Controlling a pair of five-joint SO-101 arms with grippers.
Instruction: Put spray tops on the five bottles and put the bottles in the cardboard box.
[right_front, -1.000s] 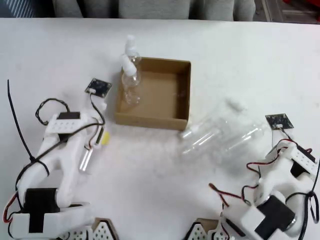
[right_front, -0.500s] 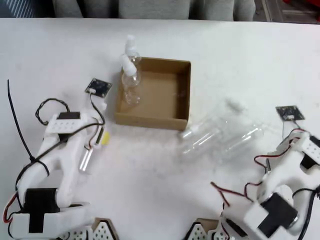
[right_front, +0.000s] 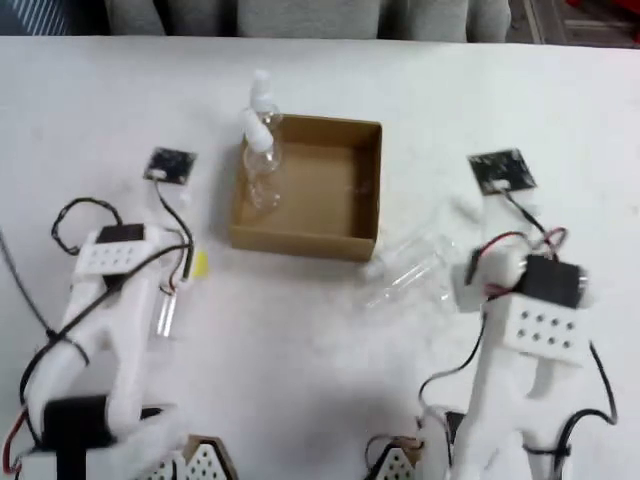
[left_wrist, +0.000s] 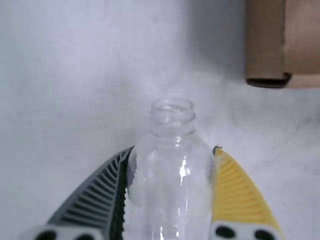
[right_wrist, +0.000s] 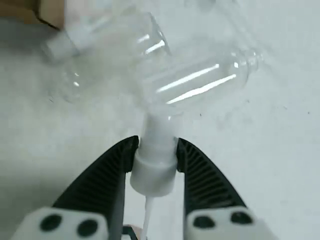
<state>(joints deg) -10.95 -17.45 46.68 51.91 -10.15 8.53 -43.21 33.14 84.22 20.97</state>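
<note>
Left claw (left_wrist: 172, 150) is clamped on a capless clear bottle (left_wrist: 172, 175). Right claw (right_wrist: 155, 145) pinches a white spray top (right_wrist: 152, 167) — loose bottles (right_wrist: 195, 82) lie just beyond it, off the cardboard box's (right_front: 300, 240) near right corner, mid-table (right_front: 500, 100).

An open brown cardboard box (right_front: 300, 240) sits on the table, a clear spray-topped bottle (right_front: 262, 165) in its far left corner. My left gripper (left_wrist: 172, 152) clasps an uncapped bottle (left_wrist: 172, 180). My right gripper (right_wrist: 155, 145) pinches a white spray top (right_wrist: 154, 167), just beside an open-necked bottle (right_wrist: 200, 82) and a capped bottle (right_wrist: 100, 45) lying on their sides near the box.
</note>
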